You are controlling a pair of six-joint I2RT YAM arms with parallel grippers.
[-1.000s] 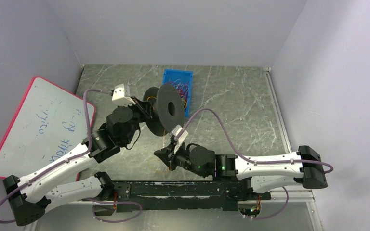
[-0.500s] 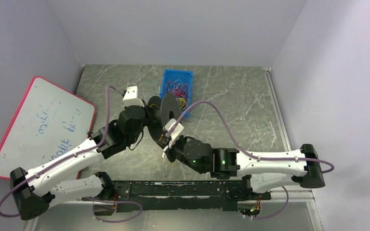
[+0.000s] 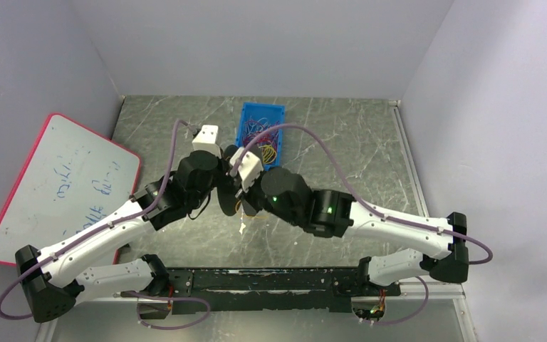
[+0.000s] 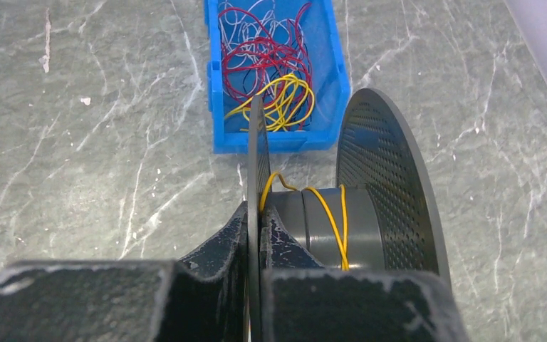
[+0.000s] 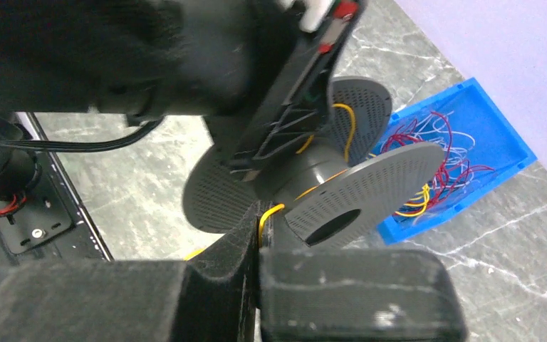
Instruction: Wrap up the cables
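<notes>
A dark grey spool is held above the table. My left gripper is shut on its thin left flange. One yellow cable runs in a few turns round the hub. My right gripper is shut on that yellow cable just beside the spool. More cables, red, yellow, white and dark, lie tangled in a blue bin behind the spool. In the top view both wrists meet over the spool and hide most of it.
The blue bin stands at the back middle of the marble table. A red-framed whiteboard leans at the left. A black rail runs along the near edge between the arm bases. Walls close in on three sides.
Both arms have moved. My right gripper has risen from low near the front up to the spool. The spool has sunk a little and turned with my left gripper.
</notes>
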